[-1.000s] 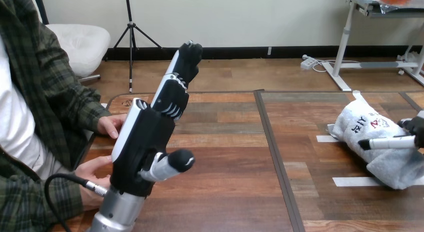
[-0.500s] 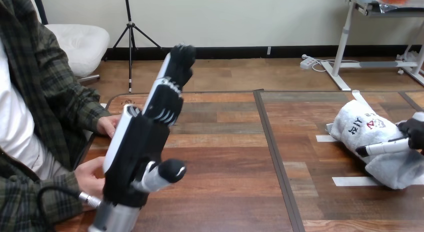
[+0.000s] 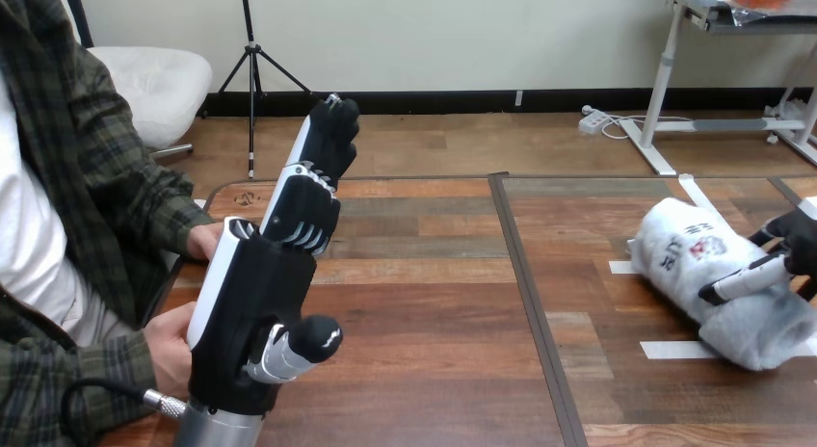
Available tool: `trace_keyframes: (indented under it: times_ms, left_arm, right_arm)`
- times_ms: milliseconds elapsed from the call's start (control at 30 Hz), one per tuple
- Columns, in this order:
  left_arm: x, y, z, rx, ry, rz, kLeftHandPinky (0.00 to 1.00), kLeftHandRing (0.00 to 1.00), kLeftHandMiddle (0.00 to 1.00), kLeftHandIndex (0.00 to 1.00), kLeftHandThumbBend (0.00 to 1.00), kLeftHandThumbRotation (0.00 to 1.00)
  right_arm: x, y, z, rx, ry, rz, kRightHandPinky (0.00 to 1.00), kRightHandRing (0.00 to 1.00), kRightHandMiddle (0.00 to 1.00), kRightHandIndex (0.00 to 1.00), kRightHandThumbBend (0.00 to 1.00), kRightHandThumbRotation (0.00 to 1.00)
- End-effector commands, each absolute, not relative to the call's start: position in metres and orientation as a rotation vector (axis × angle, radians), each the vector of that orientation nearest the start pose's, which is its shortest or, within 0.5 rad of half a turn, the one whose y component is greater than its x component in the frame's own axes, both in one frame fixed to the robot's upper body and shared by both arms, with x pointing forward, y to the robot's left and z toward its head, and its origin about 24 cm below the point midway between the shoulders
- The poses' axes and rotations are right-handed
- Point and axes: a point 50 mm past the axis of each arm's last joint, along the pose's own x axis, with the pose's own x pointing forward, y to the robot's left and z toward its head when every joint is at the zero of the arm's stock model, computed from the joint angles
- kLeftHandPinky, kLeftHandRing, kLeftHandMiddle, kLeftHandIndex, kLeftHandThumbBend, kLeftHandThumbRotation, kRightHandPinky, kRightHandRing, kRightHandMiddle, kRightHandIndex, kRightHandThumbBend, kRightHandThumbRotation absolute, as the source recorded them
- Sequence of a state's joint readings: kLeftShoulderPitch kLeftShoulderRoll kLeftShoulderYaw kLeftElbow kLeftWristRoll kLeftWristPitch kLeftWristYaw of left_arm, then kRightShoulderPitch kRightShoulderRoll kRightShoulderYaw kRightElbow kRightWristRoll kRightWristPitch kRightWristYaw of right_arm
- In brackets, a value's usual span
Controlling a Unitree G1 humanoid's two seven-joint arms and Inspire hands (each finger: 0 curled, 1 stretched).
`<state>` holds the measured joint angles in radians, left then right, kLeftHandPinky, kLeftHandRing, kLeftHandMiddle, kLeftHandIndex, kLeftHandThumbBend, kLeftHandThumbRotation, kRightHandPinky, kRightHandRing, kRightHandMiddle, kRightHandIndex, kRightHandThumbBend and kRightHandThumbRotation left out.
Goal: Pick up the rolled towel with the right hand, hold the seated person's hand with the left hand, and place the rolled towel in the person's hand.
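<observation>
Black-and-white left hand (image 3: 252, 307), silver forearm (image 3: 218, 431)

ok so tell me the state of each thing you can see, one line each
rolled towel: rolled up, lying on the table at its right side, with the right hand on it.
right hand: on the rolled towel; grip cannot be told.
left hand: raised upright, open, holding nothing.
person's upper hand: resting at the table's left edge.
person's lower hand: just behind the left hand; contact cannot be told.
</observation>
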<state>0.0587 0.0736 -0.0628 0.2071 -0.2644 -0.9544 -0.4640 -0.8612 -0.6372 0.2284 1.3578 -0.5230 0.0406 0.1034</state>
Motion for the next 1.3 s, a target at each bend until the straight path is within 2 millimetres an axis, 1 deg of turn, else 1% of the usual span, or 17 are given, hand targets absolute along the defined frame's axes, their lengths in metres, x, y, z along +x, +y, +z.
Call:
trace_keyframes:
  times_ms: [0, 67, 400, 700, 800, 933, 1267]
  left_arm:
    - [0.214, 0.143, 0.081, -0.016, -0.785, -0.369, 0.99, 1.0, 1.0, 0.99, 1.0, 0.84]
    - [0.214, 0.143, 0.081, -0.016, -0.788, -0.374, 0.99, 1.0, 1.0, 0.99, 1.0, 0.85]
    - [0.215, 0.141, 0.08, -0.028, -0.77, -0.403, 1.0, 1.0, 1.0, 1.0, 1.0, 0.84]
    - [0.217, 0.138, 0.08, -0.036, -0.777, -0.412, 1.0, 1.0, 1.0, 1.0, 1.0, 0.83]
    - [0.217, 0.137, 0.08, -0.041, -0.778, -0.405, 1.0, 1.0, 1.0, 1.0, 1.0, 0.83]
    - [0.218, 0.135, 0.08, -0.044, -0.793, -0.393, 1.0, 1.0, 1.0, 0.99, 1.0, 0.83]
    - [0.216, 0.136, 0.08, -0.031, -0.79, -0.398, 1.0, 1.0, 1.0, 0.99, 1.0, 0.84]
  right_arm:
    - [0.361, -0.307, 0.078, -1.08, 0.569, -0.053, 0.38, 0.51, 0.56, 0.51, 0.82, 0.0]
    - [0.363, -0.304, 0.077, -1.063, 0.553, -0.039, 0.35, 0.46, 0.53, 0.5, 0.81, 0.0]
    - [0.367, -0.29, 0.077, -0.983, 0.494, 0.04, 0.28, 0.35, 0.43, 0.47, 0.79, 0.0]
    - [0.371, -0.277, 0.075, -0.945, 0.451, 0.089, 0.25, 0.29, 0.37, 0.43, 0.82, 0.0]
    - [0.372, -0.272, 0.077, -0.926, 0.427, 0.122, 0.25, 0.3, 0.37, 0.43, 0.82, 0.0]
    - [0.374, -0.264, 0.079, -0.853, 0.379, 0.176, 0.26, 0.31, 0.39, 0.43, 0.8, 0.0]
    - [0.376, -0.252, 0.084, -0.754, 0.305, 0.257, 0.29, 0.33, 0.4, 0.43, 0.79, 0.0]
